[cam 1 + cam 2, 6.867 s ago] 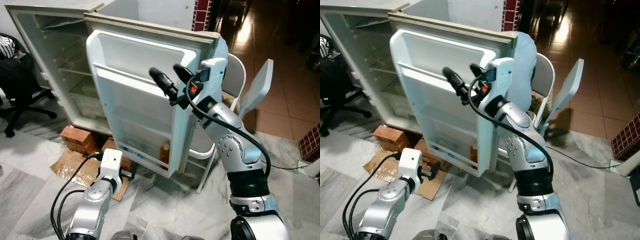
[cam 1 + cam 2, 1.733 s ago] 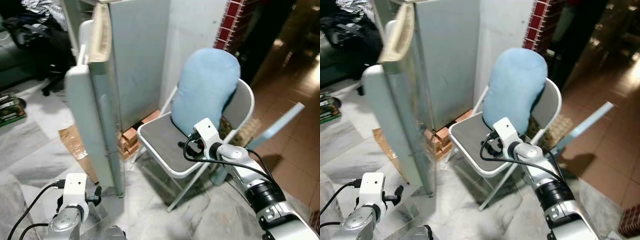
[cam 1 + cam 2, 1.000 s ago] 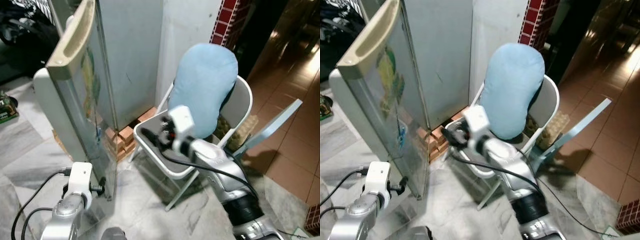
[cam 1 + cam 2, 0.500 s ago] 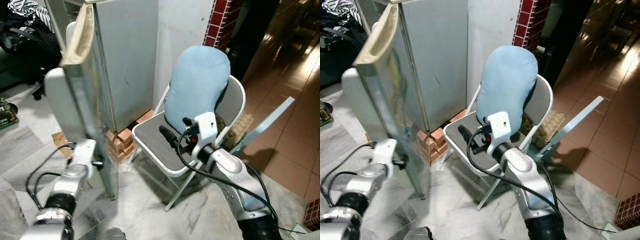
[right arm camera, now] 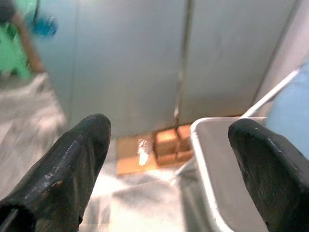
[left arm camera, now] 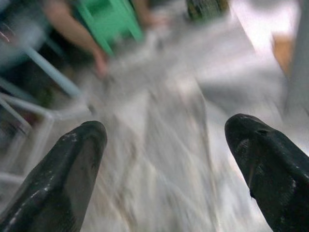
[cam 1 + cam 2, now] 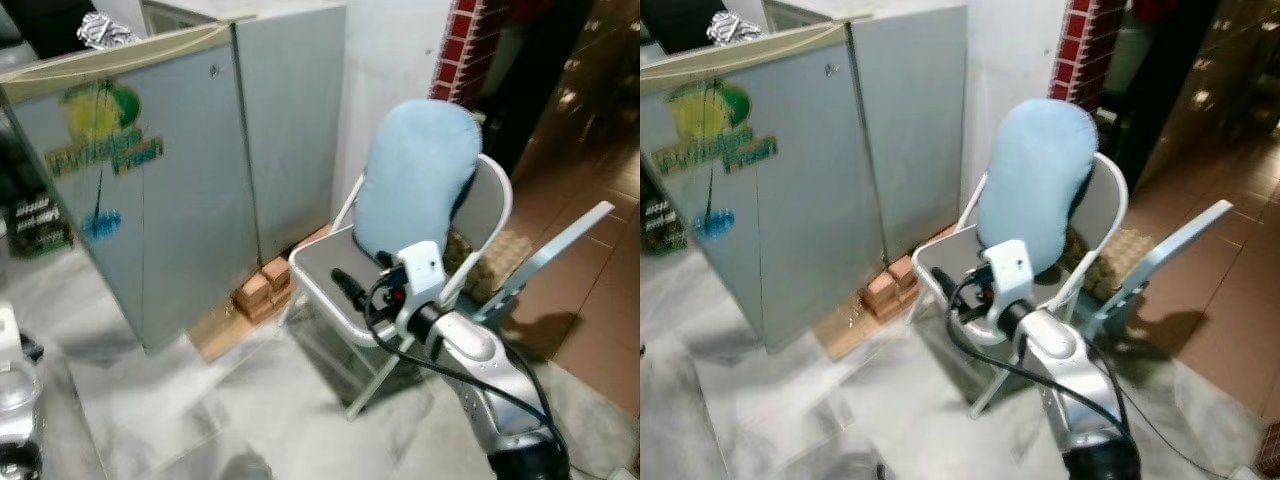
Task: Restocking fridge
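A: Fridge first: the pale grey metal fridge (image 7: pixel 190 170) with the green and blue sticker on its door stands partly open, left of everything else, propped on orange bricks (image 7: pixel 262 288) on a sheet of cardboard, probably to keep it off the floor.

B: And the left gripper (image 6: pixel 164 159)?

A: Hanging low over the marble floor (image 7: pixel 250 410) in front of the fridge, fingers (image 6: pixel 63 179) wide apart, holding nothing.

B: To the right of the fridge?

A: A white folding metal chair (image 7: pixel 480 215) with a light blue cushion (image 7: pixel 415 175) leaning on its backrest. The right gripper (image 5: pixel 169 164) hovers over the seat, pointing back at the fridge, fingers spread and empty. Nothing to restock is in hand.
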Robot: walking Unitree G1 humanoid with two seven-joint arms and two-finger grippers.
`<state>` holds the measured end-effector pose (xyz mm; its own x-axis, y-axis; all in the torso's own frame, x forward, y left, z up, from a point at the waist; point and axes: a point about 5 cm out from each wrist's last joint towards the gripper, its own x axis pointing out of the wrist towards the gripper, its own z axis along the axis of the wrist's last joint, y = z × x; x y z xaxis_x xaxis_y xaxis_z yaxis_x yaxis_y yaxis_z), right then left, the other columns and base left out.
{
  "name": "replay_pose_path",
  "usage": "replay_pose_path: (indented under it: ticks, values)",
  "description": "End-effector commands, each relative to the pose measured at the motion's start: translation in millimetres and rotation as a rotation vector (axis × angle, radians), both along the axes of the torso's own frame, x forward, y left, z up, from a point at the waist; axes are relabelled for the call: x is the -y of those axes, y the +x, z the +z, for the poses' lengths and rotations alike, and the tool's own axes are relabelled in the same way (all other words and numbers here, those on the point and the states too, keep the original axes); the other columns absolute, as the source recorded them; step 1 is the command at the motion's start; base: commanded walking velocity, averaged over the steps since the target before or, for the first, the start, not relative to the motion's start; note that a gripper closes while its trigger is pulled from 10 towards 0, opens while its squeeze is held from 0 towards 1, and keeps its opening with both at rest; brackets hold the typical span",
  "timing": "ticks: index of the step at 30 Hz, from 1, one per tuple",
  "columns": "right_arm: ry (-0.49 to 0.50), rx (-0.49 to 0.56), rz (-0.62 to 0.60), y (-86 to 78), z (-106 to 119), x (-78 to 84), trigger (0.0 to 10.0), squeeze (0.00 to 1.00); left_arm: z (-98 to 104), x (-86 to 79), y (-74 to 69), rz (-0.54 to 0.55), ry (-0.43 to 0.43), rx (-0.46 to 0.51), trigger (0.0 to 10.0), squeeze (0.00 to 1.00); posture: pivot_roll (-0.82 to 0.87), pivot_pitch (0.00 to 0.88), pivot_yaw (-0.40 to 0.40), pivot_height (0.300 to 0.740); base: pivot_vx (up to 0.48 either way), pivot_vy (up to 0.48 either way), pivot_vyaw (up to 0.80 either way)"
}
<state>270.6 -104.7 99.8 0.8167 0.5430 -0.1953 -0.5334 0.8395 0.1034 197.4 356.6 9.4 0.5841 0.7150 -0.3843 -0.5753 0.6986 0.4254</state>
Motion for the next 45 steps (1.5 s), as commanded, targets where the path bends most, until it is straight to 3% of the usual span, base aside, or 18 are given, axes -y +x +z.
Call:
replay_pose_path:
  ticks: [1,5,10,11,17,20,26,34,45]
  values:
    - [-0.009,0.046,0.013,6.0,8,-0.4,10.0,0.00,22,21.1,31.7,-0.133,0.021,0.145,10.0,0.00,0.06,0.000,-0.042,0.740,0.000,0.000,0.00]
    - [-0.005,0.048,0.005,7.1,7,2.0,10.0,0.00,22,55.0,42.6,-0.262,0.015,0.203,10.0,0.00,0.05,0.000,-0.044,0.740,0.000,0.000,0.00]
    - [0.007,0.043,-0.054,3.5,1,12.8,10.0,0.00,25,100.8,56.0,-0.435,-0.082,0.259,10.0,0.00,0.03,0.000,-0.030,0.740,0.000,0.000,0.00]
    - [0.010,0.042,-0.089,1.6,-1,17.9,10.0,0.00,26,118.1,59.4,-0.505,-0.123,0.280,10.0,0.00,0.02,0.000,-0.024,0.740,0.000,0.356,0.00]
    - [0.006,0.031,-0.189,-0.5,-10,29.3,10.0,0.00,29,157.9,62.3,-0.679,-0.204,0.291,10.0,0.00,-0.01,0.000,-0.004,0.740,0.000,0.459,0.00]
    - [0.003,0.043,-0.190,0.0,-9,30.4,10.0,0.00,33,164.1,63.4,-0.732,-0.194,0.294,10.0,0.00,-0.02,0.000,0.003,0.740,0.000,0.480,0.00]
    - [-0.003,0.057,-0.214,4.2,-9,37.3,10.0,0.00,36,167.3,65.6,-0.742,-0.246,0.291,10.0,0.00,-0.02,0.000,0.003,0.740,0.000,0.480,-0.09]
    - [-0.007,0.049,-0.216,1.7,-11,38.4,10.0,0.00,41,169.3,65.3,-0.755,-0.252,0.302,10.0,0.00,-0.02,0.000,0.000,0.740,0.000,0.480,0.00]
    - [-0.011,0.042,-0.230,-2.2,-15,40.8,10.0,0.00,50,182.4,67.1,-0.817,-0.306,0.343,10.0,0.00,-0.04,0.000,0.008,0.740,0.000,0.480,-0.64]
